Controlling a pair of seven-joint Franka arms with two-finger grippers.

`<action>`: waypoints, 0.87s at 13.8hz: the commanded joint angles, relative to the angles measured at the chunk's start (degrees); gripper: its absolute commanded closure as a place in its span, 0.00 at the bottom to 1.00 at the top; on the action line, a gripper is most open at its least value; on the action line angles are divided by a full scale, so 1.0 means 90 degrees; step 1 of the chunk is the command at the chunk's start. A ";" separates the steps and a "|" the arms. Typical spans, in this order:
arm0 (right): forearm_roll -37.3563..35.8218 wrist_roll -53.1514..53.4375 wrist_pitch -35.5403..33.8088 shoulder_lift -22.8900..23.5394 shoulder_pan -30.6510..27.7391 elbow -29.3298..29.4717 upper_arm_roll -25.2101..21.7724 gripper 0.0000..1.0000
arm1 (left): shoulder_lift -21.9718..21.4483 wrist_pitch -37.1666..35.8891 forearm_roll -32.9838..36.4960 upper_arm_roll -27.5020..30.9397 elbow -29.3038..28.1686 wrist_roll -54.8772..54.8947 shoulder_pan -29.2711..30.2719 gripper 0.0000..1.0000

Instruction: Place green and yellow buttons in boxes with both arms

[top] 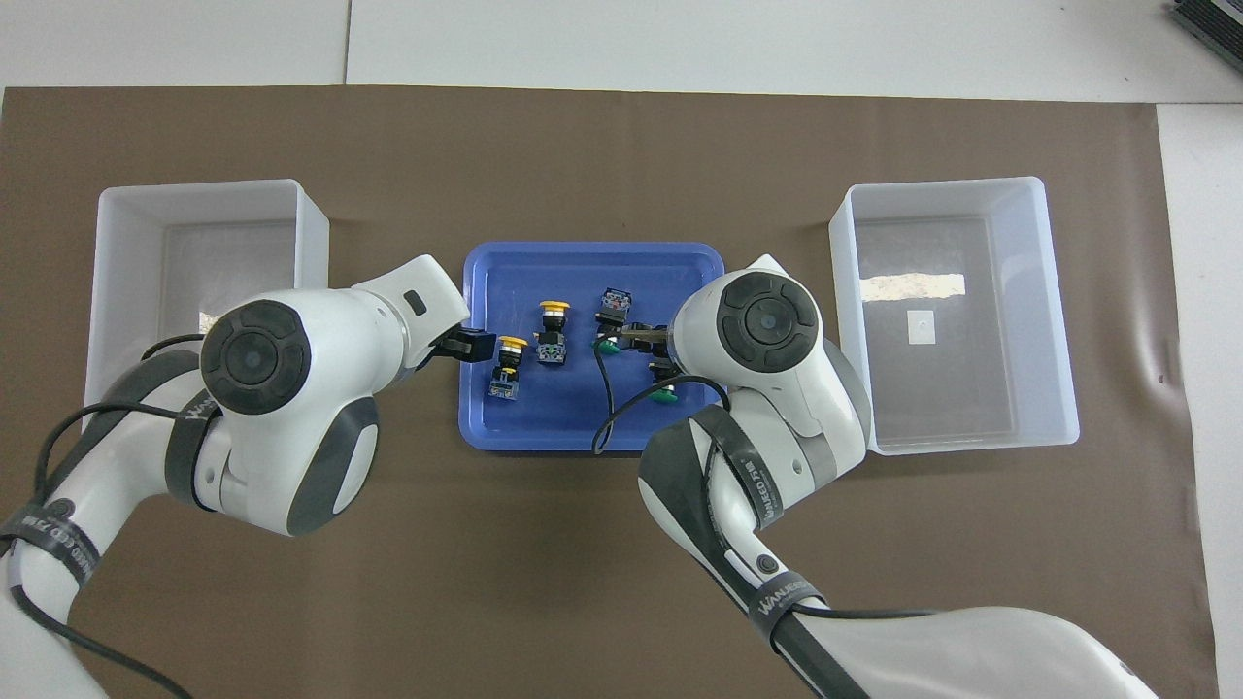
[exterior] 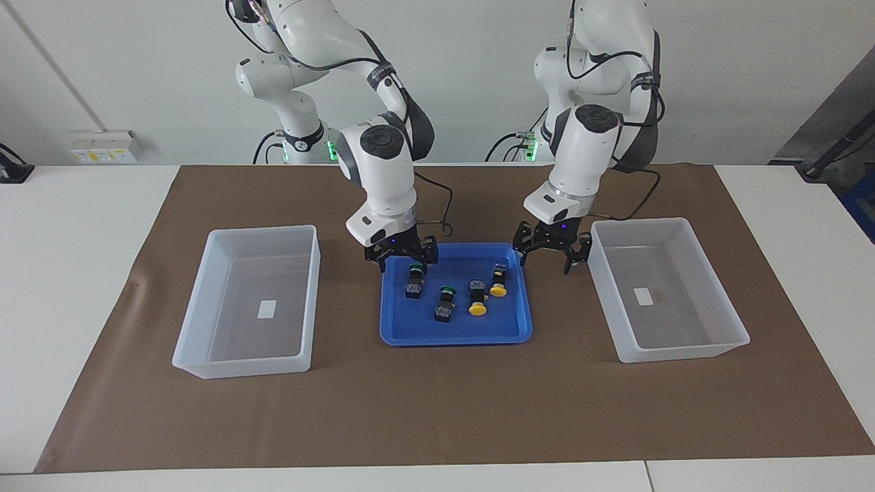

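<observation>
Four buttons lie in a blue tray (exterior: 452, 333) (top: 583, 427) mid-table. Two green buttons (exterior: 414, 280) (exterior: 446, 303) lie toward the right arm's end; in the overhead view one shows whole (top: 610, 320) and the other (top: 666, 393) is partly hidden under the right arm. Two yellow buttons (exterior: 477, 299) (exterior: 498, 280) (top: 552, 330) (top: 509, 364) lie toward the left arm's end. My right gripper (exterior: 402, 263) (top: 643, 349) is open, low over the green button nearer the robots. My left gripper (exterior: 547, 263) (top: 476, 345) is open over the tray's edge beside a yellow button. Both boxes (exterior: 263, 232) (exterior: 642, 222) (top: 204, 186) (top: 942, 184) hold only labels.
A brown mat (exterior: 437, 410) covers the white table under the tray and boxes. One box stands at each end of the tray, with a gap of mat between. A black cable (top: 604, 408) from the right arm hangs over the tray.
</observation>
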 commanded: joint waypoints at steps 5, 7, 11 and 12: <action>0.0081 0.0074 0.0242 0.0381 0.0151 -0.0086 0.0002 0.18 | 0.0491 0.0527 -0.0070 0.0096 -0.0242 -0.0412 -0.0485 0.00; 0.0081 0.0123 0.0485 0.0469 0.0170 -0.0086 0.0002 0.44 | 0.0501 0.0527 -0.0070 0.0096 -0.0340 -0.0422 -0.0572 0.00; 0.0081 0.0297 0.0438 0.0479 0.0199 -0.0067 0.0002 1.00 | 0.0511 0.0595 -0.0070 0.0096 -0.0535 -0.0645 -0.0738 0.14; 0.0081 0.0376 0.0399 0.0450 0.0170 -0.0038 -0.0007 1.00 | 0.0540 0.0730 -0.0070 0.0096 -0.0623 -0.0791 -0.0768 0.22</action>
